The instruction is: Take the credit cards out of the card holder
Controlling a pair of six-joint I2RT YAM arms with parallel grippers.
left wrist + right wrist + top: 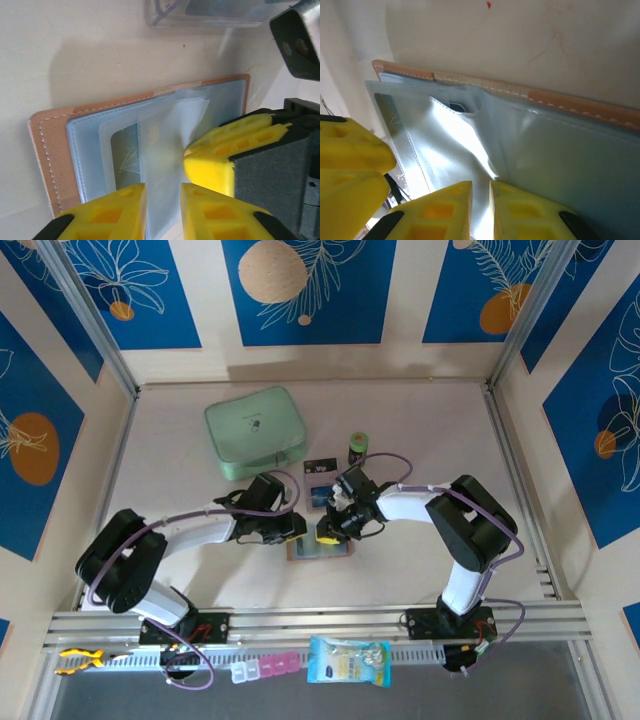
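Beige table (430, 420): card holder (325, 552) laid open, pockets up, long axis left-right. Above it, left gripper (162, 202) narrowly parted; right gripper (480, 202) clamped on its plastic leaf.

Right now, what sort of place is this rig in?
Probably a lab data-collection booth: a pale table walled by blue leaf-print panels, an aluminium rail along the near edge, and staged props like a mint-green zip case and the card holder.

Tan card holder (44, 150), mint-green case (255, 430)
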